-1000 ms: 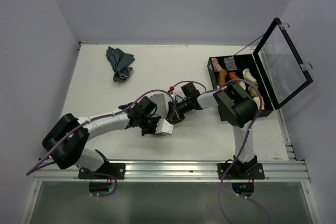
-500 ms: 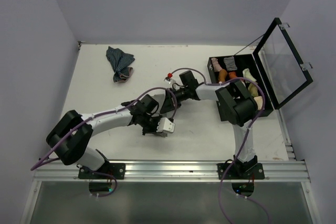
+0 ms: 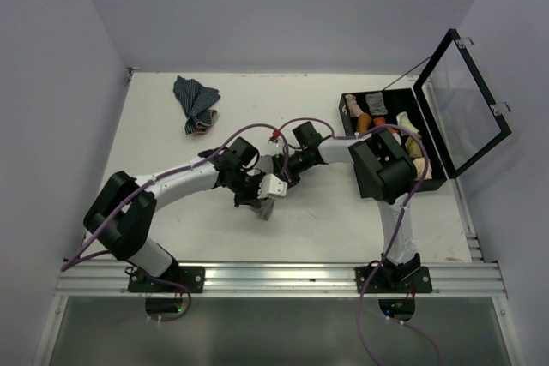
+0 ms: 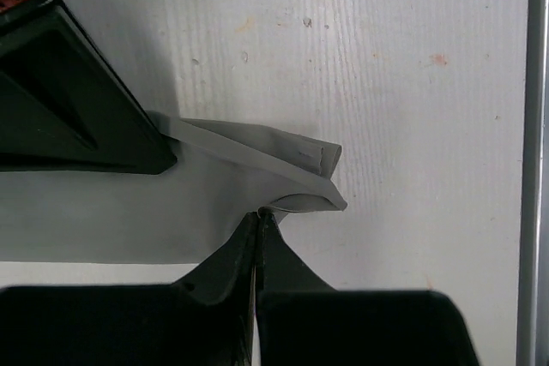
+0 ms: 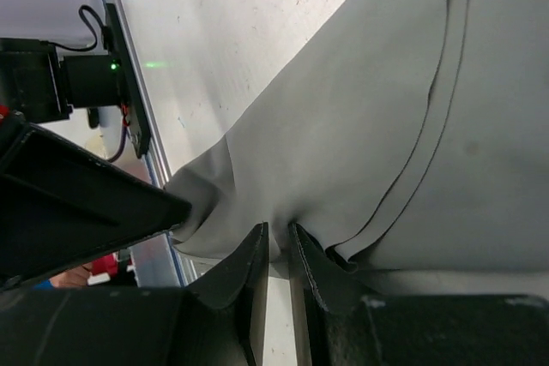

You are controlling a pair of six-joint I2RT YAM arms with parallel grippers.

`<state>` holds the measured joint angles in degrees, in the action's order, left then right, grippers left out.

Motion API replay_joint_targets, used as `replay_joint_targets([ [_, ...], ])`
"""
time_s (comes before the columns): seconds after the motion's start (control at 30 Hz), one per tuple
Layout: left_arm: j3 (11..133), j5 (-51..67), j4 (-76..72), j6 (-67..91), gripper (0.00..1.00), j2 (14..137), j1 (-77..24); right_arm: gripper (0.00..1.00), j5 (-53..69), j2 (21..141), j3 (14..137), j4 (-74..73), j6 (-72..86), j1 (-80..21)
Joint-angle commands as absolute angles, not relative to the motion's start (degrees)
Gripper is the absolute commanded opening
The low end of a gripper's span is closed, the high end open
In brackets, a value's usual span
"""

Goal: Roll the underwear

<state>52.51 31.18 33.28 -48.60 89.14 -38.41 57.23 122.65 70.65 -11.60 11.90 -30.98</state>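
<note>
The grey underwear [image 3: 265, 207] is bunched between both grippers at the middle of the table. My left gripper [image 3: 256, 194] is shut on its edge; the left wrist view shows the jaws pinching a folded grey corner [image 4: 296, 160] at the gripper tip [image 4: 259, 213]. My right gripper [image 3: 282, 176] is shut on a pleat of the same cloth [image 5: 369, 117], with the tips [image 5: 278, 236] close together around the fabric. The two grippers are almost touching. Most of the cloth is hidden under them in the top view.
A striped blue cloth [image 3: 196, 103] lies crumpled at the far left. An open black case [image 3: 390, 135] with several rolled garments stands at the right, its clear lid [image 3: 467, 100] raised. The aluminium rail [image 3: 283, 278] runs along the near edge.
Both grippers have moved away from the near edge and closer together with the grey cloth. The left gripper has swung up toward the right one, and the cloth is more bunched.
</note>
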Motion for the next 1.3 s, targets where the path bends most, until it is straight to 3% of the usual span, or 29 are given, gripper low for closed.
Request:
replay_joint_targets([
  [0.0, 56.77, 33.66, 35.15, -49.04, 0.00, 90.44, -37.71, 0.20, 54.32, 124.01, 71.45, -15.82, 5.46, -30.94],
  [0.47, 60.47, 34.97, 34.98, -50.44, 0.00, 92.82, -35.33, 0.20, 54.49, 124.37, 73.65, -20.21, 0.44, -30.94],
  [1.0, 58.09, 35.33, 35.59, -50.54, 0.00, 90.79, -35.59, 0.22, 56.51, 119.09, 78.48, -15.82, 11.95, -31.03],
  [1.27, 60.11, 35.42, 36.30, -50.45, 0.00, 92.11, -35.60, 0.22, 56.08, 120.49, 76.29, -20.12, 8.09, -33.40],
])
